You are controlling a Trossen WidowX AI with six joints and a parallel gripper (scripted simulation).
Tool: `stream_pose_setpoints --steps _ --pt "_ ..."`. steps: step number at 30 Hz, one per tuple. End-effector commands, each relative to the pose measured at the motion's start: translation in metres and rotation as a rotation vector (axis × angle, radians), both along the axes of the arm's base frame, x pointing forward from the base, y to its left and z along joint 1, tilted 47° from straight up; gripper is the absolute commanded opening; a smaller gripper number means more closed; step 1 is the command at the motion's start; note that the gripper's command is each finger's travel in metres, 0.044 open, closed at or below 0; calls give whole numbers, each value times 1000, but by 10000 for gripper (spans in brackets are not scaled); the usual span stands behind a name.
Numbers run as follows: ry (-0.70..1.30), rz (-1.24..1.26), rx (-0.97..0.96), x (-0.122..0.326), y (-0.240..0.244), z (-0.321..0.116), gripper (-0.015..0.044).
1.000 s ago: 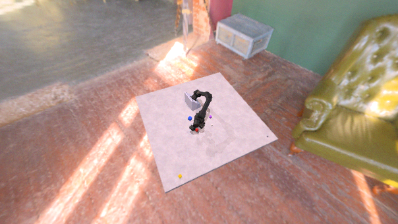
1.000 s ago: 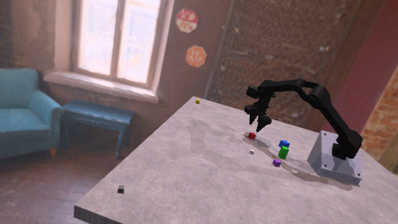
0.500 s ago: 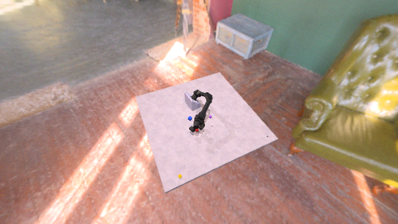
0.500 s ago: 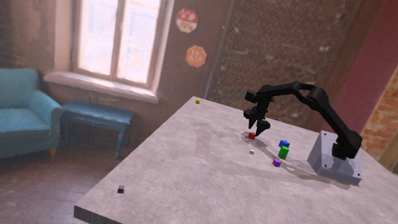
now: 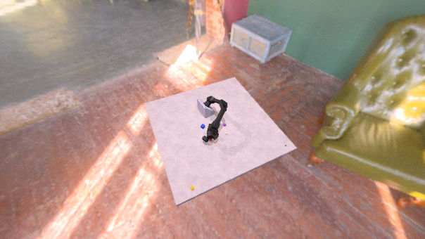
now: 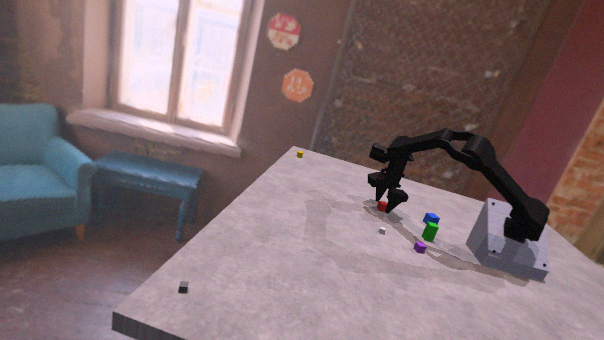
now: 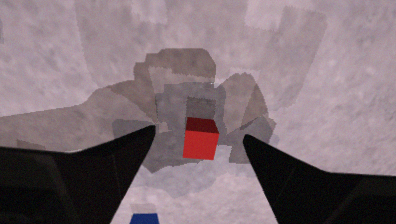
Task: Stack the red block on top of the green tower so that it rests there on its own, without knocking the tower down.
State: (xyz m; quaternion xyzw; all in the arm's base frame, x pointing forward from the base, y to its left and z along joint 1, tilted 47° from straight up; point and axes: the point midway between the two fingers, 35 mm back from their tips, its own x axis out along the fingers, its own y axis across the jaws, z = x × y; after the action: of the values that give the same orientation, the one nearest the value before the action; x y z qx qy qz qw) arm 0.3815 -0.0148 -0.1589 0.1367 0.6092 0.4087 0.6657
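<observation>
The red block (image 5: 210, 139) (image 6: 382, 206) (image 7: 200, 145) sits on the table top. My gripper (image 6: 383, 206) (image 7: 200, 134) is open and points down over the red block. In the wrist view the block shows between the two fingertips, with a gap on each side. The green tower (image 6: 430, 232) stands upright nearer the arm's base in the exterior view. It is hidden behind the arm in the top view and is out of the wrist view.
A blue block (image 5: 203, 126) (image 6: 431, 218) (image 7: 144, 219) is close behind the green tower in the exterior view. A purple block (image 5: 224, 124) (image 6: 420, 247) and a small white block (image 5: 226, 133) (image 6: 382, 230) lie nearby. A yellow block (image 5: 192, 188) (image 6: 300, 154) and a dark block (image 5: 286, 145) (image 6: 183, 287) lie near far-apart corners.
</observation>
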Motion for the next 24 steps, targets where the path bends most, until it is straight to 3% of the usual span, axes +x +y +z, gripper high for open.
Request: stream_pose_setpoints --steps 1,12,24 --pt "8 -5 4 -2 2 -2 440" --pt "8 -5 4 -2 2 -1 440" --pt "8 -5 4 -2 2 -1 125"
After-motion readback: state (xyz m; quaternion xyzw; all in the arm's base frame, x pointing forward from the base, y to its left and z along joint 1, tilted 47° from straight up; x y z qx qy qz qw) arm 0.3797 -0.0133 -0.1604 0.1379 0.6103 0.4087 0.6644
